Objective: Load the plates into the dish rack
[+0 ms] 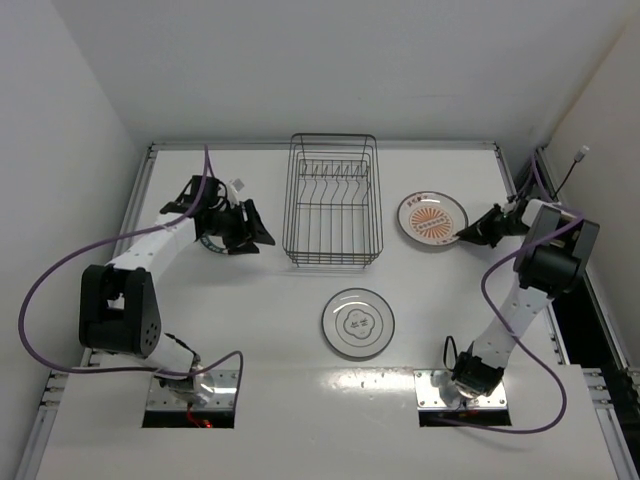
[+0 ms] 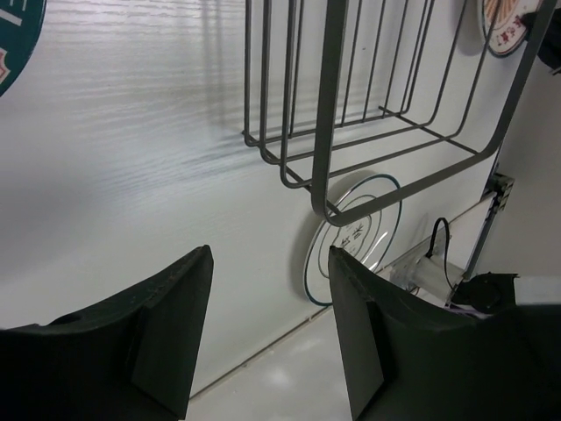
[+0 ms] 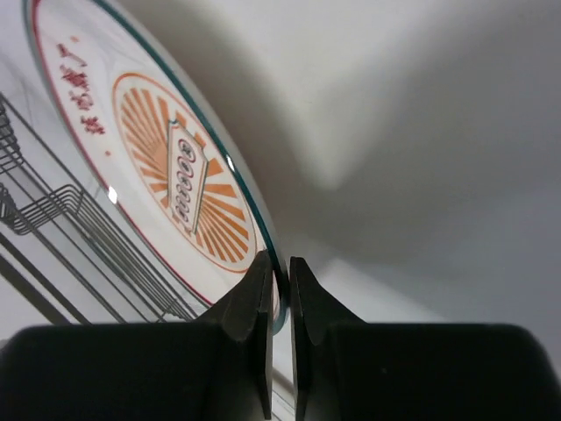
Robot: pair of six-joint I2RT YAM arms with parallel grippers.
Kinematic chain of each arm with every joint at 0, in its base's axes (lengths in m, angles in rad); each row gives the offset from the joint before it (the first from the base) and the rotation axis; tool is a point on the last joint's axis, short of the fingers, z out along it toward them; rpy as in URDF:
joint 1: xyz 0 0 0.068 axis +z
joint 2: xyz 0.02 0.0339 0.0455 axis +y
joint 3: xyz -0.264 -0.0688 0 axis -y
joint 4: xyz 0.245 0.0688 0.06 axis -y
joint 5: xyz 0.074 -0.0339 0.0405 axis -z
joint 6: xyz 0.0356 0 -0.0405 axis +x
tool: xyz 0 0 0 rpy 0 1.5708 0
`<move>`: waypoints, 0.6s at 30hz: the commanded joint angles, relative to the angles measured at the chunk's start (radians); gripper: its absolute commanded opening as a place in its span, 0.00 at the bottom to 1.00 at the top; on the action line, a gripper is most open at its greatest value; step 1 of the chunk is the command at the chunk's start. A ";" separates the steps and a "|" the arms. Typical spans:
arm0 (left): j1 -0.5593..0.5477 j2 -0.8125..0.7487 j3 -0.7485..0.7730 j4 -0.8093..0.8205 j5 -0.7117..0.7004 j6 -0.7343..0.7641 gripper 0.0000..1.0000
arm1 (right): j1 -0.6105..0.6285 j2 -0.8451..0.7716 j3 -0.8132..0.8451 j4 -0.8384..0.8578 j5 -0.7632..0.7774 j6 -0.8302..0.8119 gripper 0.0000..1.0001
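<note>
The wire dish rack (image 1: 331, 200) stands empty at the back middle. The orange-patterned plate (image 1: 430, 217) lies right of it. My right gripper (image 1: 463, 236) is shut on that plate's near-right rim; the right wrist view shows both fingers (image 3: 279, 261) pinching the edge of the plate (image 3: 166, 167). The flower-outline plate (image 1: 357, 322) lies flat in front of the rack. The teal-rimmed plate (image 1: 206, 243) lies left of the rack, mostly hidden under my left arm. My left gripper (image 1: 257, 226) is open and empty, pointing at the rack (image 2: 377, 105), with the teal plate (image 2: 13, 35) off to its side.
White walls enclose the table on the left, back and right. A raised rail (image 1: 320, 145) runs along the table's far edge. Purple cables (image 1: 40, 290) loop beside both arms. The arm bases (image 1: 190, 385) sit at the near edge.
</note>
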 commanded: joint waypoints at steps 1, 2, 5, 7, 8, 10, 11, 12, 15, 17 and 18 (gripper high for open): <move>0.015 0.007 0.019 -0.009 -0.006 0.011 0.52 | 0.001 -0.030 0.048 -0.024 0.043 -0.049 0.00; 0.024 0.017 0.030 -0.009 -0.006 0.011 0.52 | 0.001 -0.079 0.048 -0.034 0.055 -0.058 0.00; 0.024 0.026 0.040 -0.018 -0.016 0.011 0.52 | 0.010 -0.230 0.014 -0.022 0.073 -0.058 0.00; 0.033 0.036 0.049 -0.018 -0.016 0.011 0.52 | 0.011 -0.310 0.014 -0.010 0.083 -0.034 0.00; 0.033 0.037 0.049 -0.029 -0.028 0.011 0.52 | 0.030 -0.344 0.014 0.001 0.114 -0.025 0.00; 0.033 0.046 0.058 -0.038 -0.038 0.011 0.52 | 0.053 -0.422 0.062 -0.014 0.150 -0.014 0.00; 0.033 0.046 0.067 -0.047 -0.054 0.020 0.52 | 0.087 -0.444 0.097 -0.030 0.193 -0.003 0.00; 0.033 0.055 0.067 -0.061 -0.064 0.020 0.52 | 0.104 -0.463 0.114 -0.039 0.214 0.006 0.00; 0.033 0.066 0.079 -0.070 -0.089 0.029 0.52 | 0.174 -0.519 0.180 -0.050 0.335 0.028 0.00; 0.033 0.066 0.079 -0.070 -0.100 0.029 0.52 | 0.237 -0.533 0.230 -0.059 0.394 0.037 0.00; 0.033 0.066 0.079 -0.070 -0.100 0.029 0.52 | 0.262 -0.533 0.253 -0.073 0.414 0.037 0.00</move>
